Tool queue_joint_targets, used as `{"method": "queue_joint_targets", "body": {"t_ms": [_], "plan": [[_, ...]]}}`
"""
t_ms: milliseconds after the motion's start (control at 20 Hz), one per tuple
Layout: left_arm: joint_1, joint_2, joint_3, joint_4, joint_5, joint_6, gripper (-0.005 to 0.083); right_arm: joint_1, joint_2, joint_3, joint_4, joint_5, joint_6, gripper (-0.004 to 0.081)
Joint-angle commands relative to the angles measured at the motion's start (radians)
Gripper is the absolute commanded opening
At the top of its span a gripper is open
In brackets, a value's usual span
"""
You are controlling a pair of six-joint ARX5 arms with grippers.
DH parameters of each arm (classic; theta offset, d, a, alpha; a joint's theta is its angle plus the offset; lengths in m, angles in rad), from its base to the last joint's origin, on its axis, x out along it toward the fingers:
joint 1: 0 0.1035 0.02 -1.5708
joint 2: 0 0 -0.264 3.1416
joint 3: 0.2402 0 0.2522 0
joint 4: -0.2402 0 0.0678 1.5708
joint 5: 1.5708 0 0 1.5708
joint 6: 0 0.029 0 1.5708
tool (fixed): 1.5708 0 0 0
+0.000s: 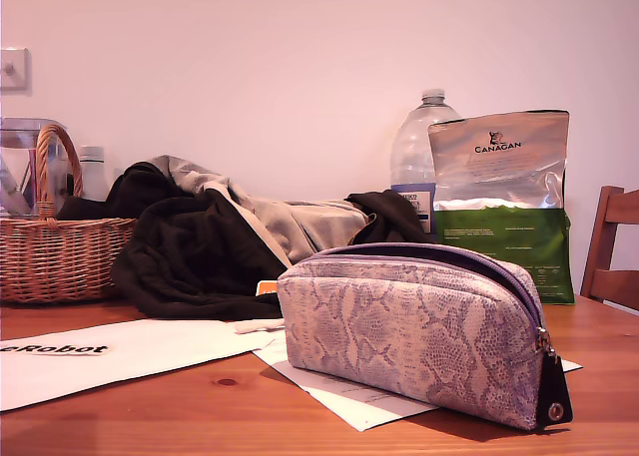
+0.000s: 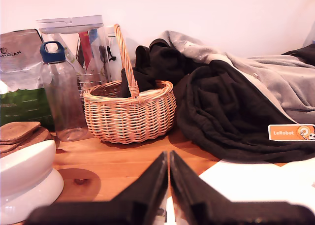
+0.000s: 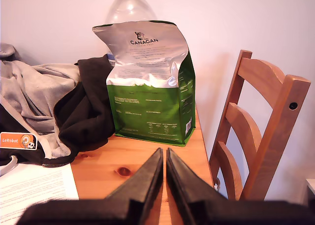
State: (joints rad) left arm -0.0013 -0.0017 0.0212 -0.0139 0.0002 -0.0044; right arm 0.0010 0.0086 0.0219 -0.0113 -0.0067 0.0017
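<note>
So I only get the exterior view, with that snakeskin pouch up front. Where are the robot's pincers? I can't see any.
Observer: My first pincer is shut, empty, low over the table, facing the wicker basket.
Operator: Anything near it I'm missing?
Observer: A white ceramic dish and stacked brown coasters.
Operator: And the other?
Observer: My second pincer is shut too, pointing at the green Canagan bag.
</note>
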Motion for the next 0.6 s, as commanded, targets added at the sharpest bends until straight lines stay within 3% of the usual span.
{"method": "queue_joint_targets", "body": {"t_ms": [0, 400, 550], "plan": [[0.023, -0.011, -0.021, 0.098, 0.096, -0.076, -0.0023, -0.025, 0.049, 0.059, -0.023, -0.006, 0.024, -0.0013], [0.023, -0.011, -0.021, 0.098, 0.102, -0.076, -0.0023, -0.021, 0.049, 0.059, -0.042, -0.020, 0.027, -0.0013], [0.023, -0.011, -0.019, 0.098, 0.133, -0.076, -0.0023, -0.021, 0.049, 0.059, -0.034, -0.035, 0.103, -0.0013]]}}
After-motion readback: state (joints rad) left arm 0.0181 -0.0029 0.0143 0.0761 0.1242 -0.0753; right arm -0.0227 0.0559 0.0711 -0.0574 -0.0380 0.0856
